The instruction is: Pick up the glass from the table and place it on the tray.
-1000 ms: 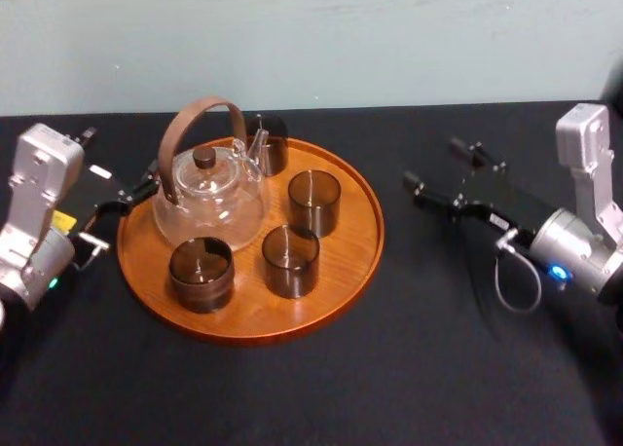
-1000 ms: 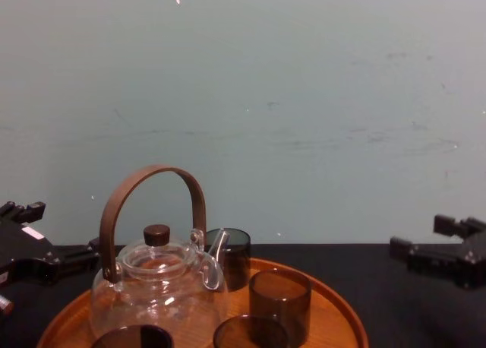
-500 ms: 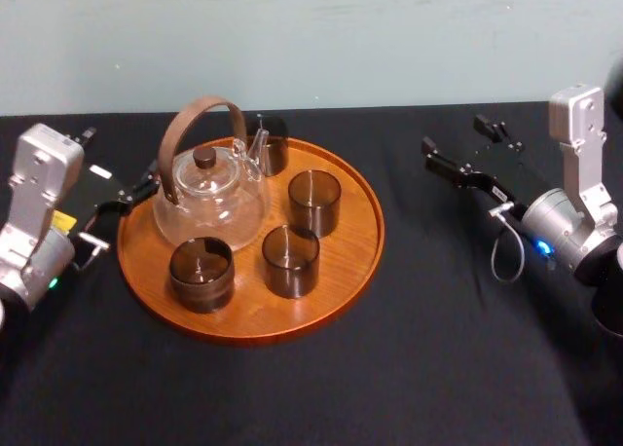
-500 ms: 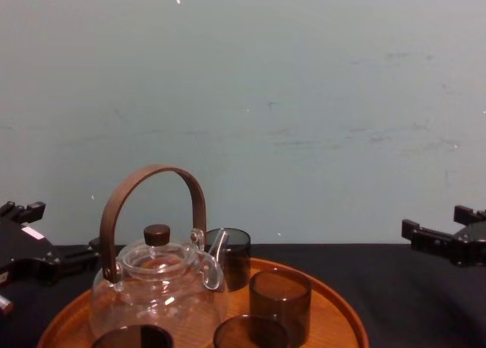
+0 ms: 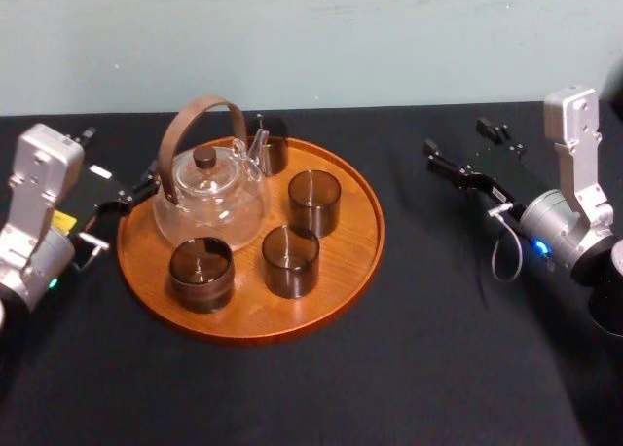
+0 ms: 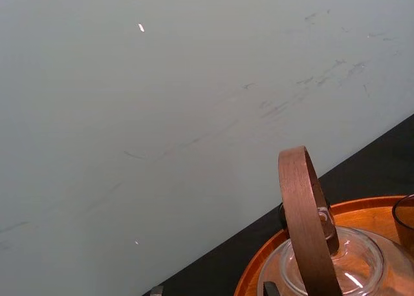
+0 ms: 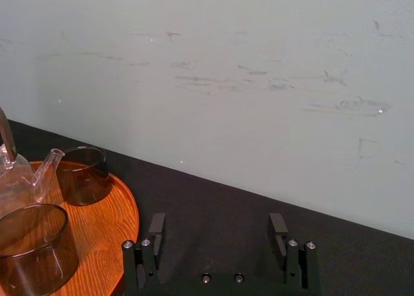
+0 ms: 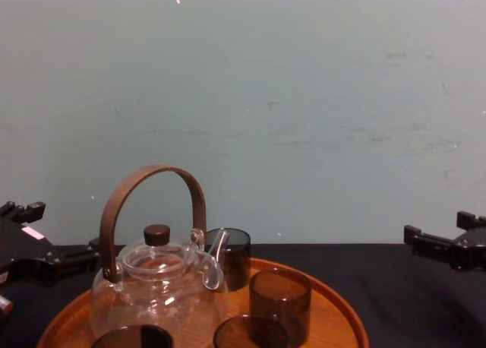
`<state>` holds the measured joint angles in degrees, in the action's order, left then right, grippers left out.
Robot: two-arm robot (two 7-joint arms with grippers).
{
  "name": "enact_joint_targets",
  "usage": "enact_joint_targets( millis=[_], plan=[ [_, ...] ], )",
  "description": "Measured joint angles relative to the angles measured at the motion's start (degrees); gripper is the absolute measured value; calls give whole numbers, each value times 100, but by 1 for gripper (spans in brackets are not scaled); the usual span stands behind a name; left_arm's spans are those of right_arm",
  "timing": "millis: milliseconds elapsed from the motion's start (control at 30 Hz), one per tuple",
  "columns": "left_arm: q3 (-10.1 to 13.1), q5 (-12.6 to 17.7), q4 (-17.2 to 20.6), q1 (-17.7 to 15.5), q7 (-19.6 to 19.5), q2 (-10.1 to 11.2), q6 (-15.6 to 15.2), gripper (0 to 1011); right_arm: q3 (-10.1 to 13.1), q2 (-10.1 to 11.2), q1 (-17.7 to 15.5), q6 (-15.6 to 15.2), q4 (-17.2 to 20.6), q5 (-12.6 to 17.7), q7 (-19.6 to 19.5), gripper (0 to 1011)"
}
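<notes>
Head view: two robot arms flanked a round orange-brown tray (image 5: 341,241) that sat on a black surface (image 5: 438,349).
Right pincer (image 5: 459,140): it hung over bare surface, well apart from the tray, which lay to its left. Its fingers were spread wide with nothing between them.
Right wrist view: both black fingers (image 7: 156,223) of the right pincer stood far apart over the surface, with the tray's edge off to one side of them.
Left pincer (image 5: 117,159): it sat just beside the tray's rim, close to the teapot. Its fingers stood apart and gripped nothing.
Teapot (image 5: 209,198): clear glass with a curved brown handle and a dark knob on the lid. It stood upright on the part of the tray nearest the left pincer.
Nearest glass (image 5: 314,201): a dark smoky tumbler, upright on the tray, the closest of the four to the right pincer yet well apart from it.
Second glass (image 5: 290,259): upright on the tray, just in front of the nearest glass and apart from it.
Third glass (image 5: 201,273): upright on the tray in front of the teapot, nearer the left pincer than the right.
Fourth glass (image 5: 268,139): upright at the tray's far rim, just behind the teapot's spout.
Chest view: the right pincer (image 8: 437,225) hovered low above the surface, level with the glasses.
</notes>
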<state>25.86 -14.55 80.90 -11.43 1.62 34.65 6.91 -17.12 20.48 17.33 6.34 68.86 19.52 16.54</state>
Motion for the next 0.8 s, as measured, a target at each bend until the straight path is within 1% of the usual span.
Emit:
enact_joint_targets(
  millis=[800],
  plan=[
    [0,0,0,0,0,0,0,1001,-12,12,-6,7,19,26,22,1002]
  ],
)
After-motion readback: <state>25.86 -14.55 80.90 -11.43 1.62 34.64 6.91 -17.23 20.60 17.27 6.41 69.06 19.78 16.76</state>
